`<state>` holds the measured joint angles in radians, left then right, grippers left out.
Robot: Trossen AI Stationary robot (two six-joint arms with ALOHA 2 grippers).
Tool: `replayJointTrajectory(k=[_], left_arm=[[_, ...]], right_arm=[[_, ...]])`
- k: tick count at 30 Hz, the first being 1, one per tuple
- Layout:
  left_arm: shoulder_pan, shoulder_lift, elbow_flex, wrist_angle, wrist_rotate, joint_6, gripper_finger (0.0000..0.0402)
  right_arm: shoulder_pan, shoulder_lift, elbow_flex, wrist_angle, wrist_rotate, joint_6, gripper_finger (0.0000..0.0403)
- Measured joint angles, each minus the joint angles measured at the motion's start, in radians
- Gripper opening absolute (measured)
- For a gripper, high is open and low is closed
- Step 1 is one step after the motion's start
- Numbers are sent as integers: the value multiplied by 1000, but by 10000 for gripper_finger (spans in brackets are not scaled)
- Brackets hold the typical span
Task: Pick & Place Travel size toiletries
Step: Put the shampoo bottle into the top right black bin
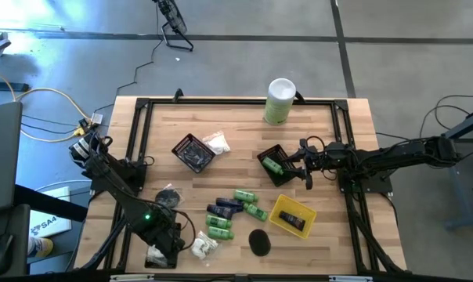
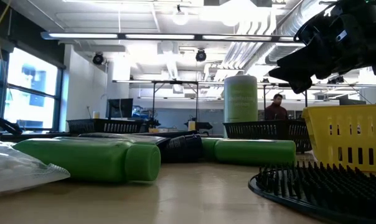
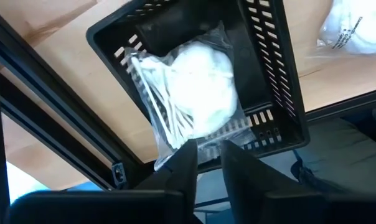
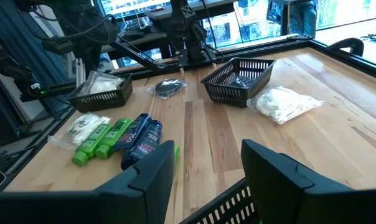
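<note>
The soft, light white crinkly packet [image 3: 197, 93], best pinched at its loose edge, lies in the black slotted basket [image 3: 272, 68] beneath the left gripper [image 3: 206, 165], whose jaws are parted and empty.

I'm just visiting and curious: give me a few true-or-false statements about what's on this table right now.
1. A white packet lies in the black basket under the left arm's fingers. True.
2. The tall white-and-green canister lies on its side. False: it stands upright at the far edge.
3. The yellow basket holds a dark item. True.
4. The right arm's fingers grip a green bottle. False: they are open and hold nothing.
</note>
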<state>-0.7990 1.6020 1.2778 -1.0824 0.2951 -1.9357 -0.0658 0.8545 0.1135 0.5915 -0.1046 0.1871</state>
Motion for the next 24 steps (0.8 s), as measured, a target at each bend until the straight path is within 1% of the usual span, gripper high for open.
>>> replayJointTrajectory(k=[4,6,9,12,14,17,21,24], left_arm=[[0,-1,0,-23,0,62,92],[1,-8,0,-26,-25,111,94],[4,-36,0,-27,-110,166,92],[24,-72,0,-19,-207,249,79],[44,-103,0,-16,-281,335,65],[79,-137,0,-14,-446,517,41],[138,-166,0,4,-696,802,10],[191,-172,0,55,-843,1012,3]], right_arm=[[0,0,0,0,0,0,179],[0,0,0,2,0,0,179],[0,0,0,13,0,1,179],[0,0,0,40,0,1,179],[0,0,0,50,1,0,179],[0,0,0,65,13,0,179],[0,0,0,87,91,0,179],[0,0,0,114,137,2,179]])
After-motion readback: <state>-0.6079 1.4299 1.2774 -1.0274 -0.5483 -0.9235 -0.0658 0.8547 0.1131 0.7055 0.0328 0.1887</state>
